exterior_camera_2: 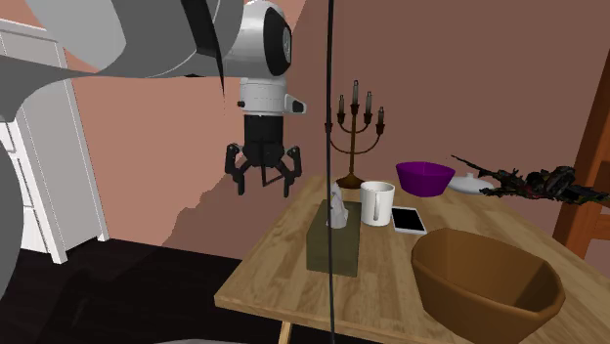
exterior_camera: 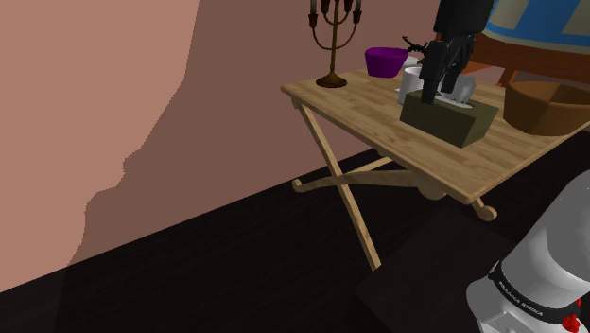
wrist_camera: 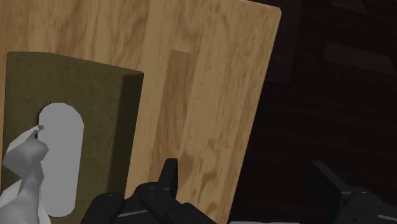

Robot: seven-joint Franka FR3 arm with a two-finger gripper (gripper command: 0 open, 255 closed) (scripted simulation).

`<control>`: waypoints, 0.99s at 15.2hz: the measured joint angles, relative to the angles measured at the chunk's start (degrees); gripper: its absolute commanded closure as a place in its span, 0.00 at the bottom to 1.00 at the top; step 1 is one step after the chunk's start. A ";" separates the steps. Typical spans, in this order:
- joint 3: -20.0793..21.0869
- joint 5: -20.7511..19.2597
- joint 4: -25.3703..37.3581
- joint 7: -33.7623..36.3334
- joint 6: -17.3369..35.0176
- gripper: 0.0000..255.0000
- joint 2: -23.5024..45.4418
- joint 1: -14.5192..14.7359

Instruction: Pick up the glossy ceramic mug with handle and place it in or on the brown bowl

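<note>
Gripper (exterior_camera_2: 262, 184): hangs above the wooden surface (exterior_camera_2: 274, 269), near its edge and beside the olive tissue box (exterior_camera_2: 332, 246).
Fingers (wrist_camera: 167, 175): you see them spread wide, with nothing between them.
Mug (exterior_camera_2: 376, 203): white, upright on the surface, just beside the tissue box, untouched.
Brown bowl (exterior_camera_2: 486, 283): on the same surface, near the mug but apart from it.

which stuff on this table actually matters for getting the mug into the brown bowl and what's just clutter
For the job:
white mug
brown bowl

Just lying about:
olive tissue box
candelabra
purple bowl
flat phone-like slab
dark twiggy thing
</note>
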 measured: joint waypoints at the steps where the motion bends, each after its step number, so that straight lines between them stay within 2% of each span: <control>1: 0.00 0.00 0.00 0.00 0.00 0.00 0.00 0.00; 10: -6.53 -6.29 4.97 -8.48 5.74 0.00 10.37 -2.75; 15: -10.24 -8.83 10.35 -13.46 8.72 0.00 18.09 -4.15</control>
